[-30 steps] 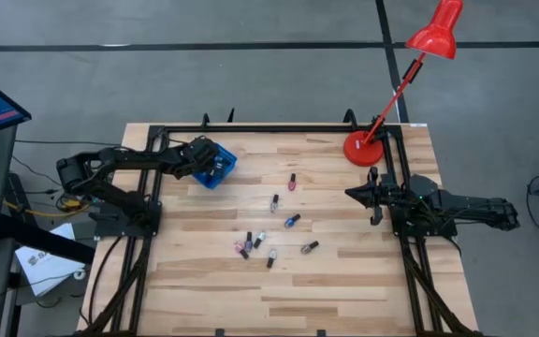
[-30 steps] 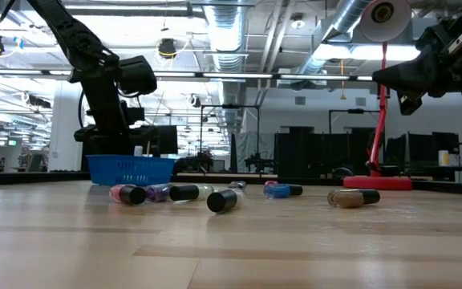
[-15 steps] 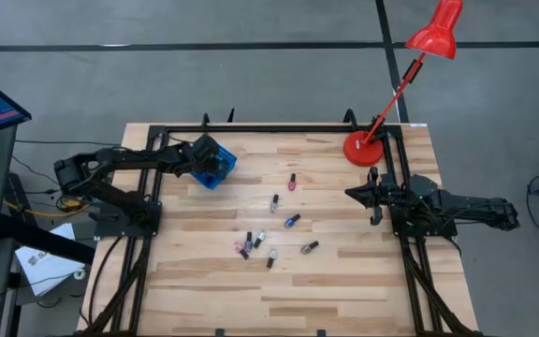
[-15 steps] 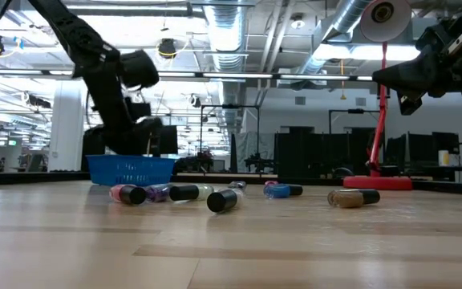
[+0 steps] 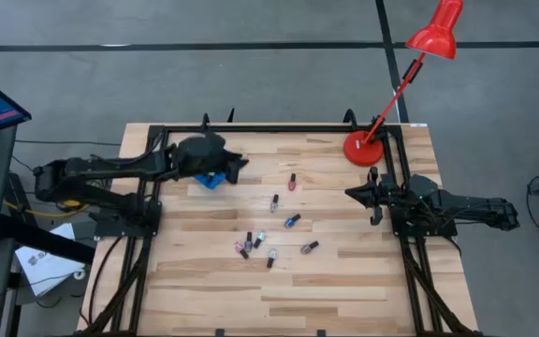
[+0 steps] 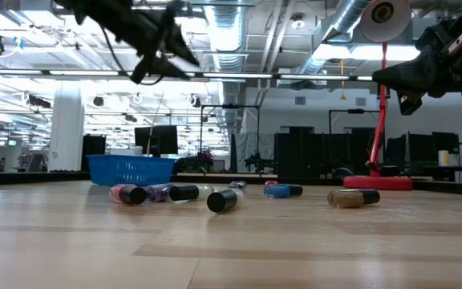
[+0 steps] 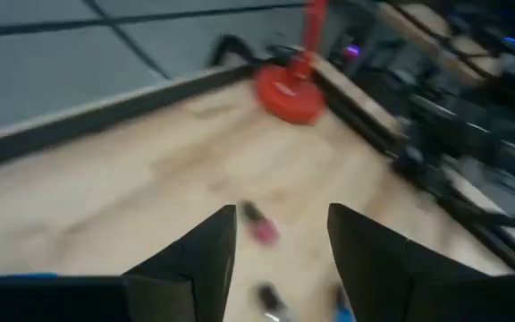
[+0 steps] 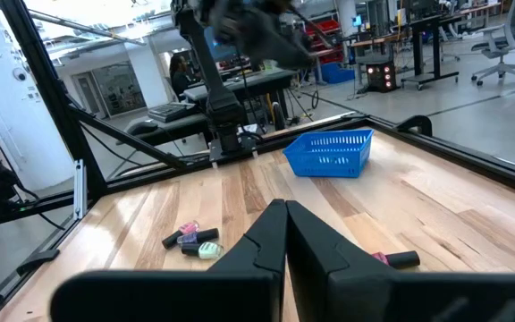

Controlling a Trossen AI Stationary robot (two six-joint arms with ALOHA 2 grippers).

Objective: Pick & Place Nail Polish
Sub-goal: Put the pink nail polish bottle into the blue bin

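Nail polish bottles [image 5: 271,234] lie scattered mid-worktop [image 5: 344,281], none held. Left gripper [image 5: 235,164] raised above worktop beside blue bin [image 5: 210,180], jaws parted, empty. Right gripper [image 5: 352,194] waits at worktop's right edge near red lamp [image 5: 367,148], jaws closed together.

Industrial lab: exposed ceiling ducts [image 6: 239,32] (silver), workbenches, office chairs [image 8: 501,40].

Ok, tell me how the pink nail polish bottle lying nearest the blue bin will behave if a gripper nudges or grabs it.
The pink nail polish bottle lies on its side on the bare wood table, so a nudge would probably roll it. It looks tiny beside the left gripper, so likely light and easily knocked away. Its body seems glassy, so it may slip between the open fingers.
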